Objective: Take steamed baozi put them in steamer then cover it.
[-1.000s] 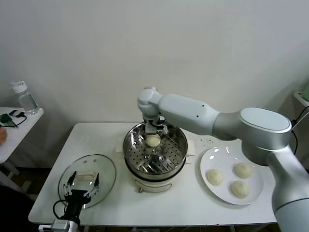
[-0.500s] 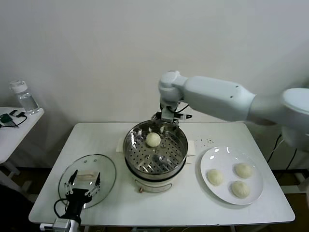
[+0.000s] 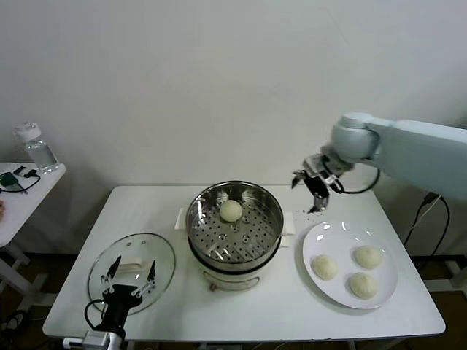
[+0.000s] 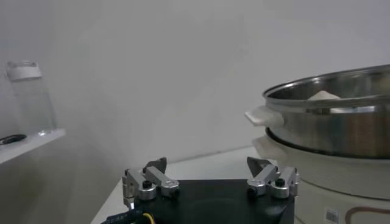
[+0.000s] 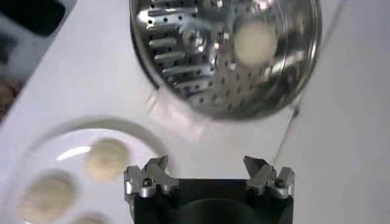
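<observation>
Shiny steel steamer (image 3: pixel 235 219), perforated floor mirror-bright, on a smooth white plastic base. Matt, smooth, doughy baozi (image 3: pixel 231 211). Clear glossy glass cover (image 3: pixel 132 271) with metal rim and white plastic handle. Glossy white plate (image 3: pixel 350 264). Smooth matt white worktop (image 3: pixel 146 211). Bare metal fingers (image 5: pixel 146 179) on a black matt right hand (image 5: pixel 209 180).

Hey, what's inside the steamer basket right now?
One baozi sits on the perforated floor of the steamer, toward the back. Nothing else is inside, and the cover is off.
</observation>
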### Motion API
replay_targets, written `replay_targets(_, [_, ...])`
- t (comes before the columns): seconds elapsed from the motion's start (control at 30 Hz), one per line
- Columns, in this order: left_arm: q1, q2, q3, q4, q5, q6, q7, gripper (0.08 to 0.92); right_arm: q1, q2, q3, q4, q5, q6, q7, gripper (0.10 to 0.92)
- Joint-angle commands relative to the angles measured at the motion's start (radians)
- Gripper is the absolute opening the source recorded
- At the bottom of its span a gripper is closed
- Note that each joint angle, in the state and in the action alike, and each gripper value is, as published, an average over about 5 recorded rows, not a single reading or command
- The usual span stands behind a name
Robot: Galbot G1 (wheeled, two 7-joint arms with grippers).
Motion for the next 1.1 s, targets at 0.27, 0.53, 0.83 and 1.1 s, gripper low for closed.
replay_targets(0.27, [0.013, -0.005, -0.003, -0.008, 0.015, 0.002, 0.000, 0.823, -0.632, -0.182, 0.415, -0.030, -0.152, -0.158, -0.021, 0.823])
replay_targets(0.53, [0.018, -0.009, -0.008, -0.003, 0.017, 0.001, 0.000, 0.823, -0.693, -0.097, 0.477, -0.135, -0.193, -0.125, -0.005, 0.823])
replay_targets(0.83, [0.025, -0.016, -0.010, -0.002, 0.021, -0.002, 0.000, 0.823, -0.703, -0.035, 0.490, -0.197, -0.212, -0.112, -0.002, 0.823])
replay_targets(1.1, [0.026, -0.020, -0.009, -0.001, 0.028, -0.002, 0.000, 0.823, -0.714, 0.009, 0.504, -0.236, -0.227, -0.097, 0.000, 0.823])
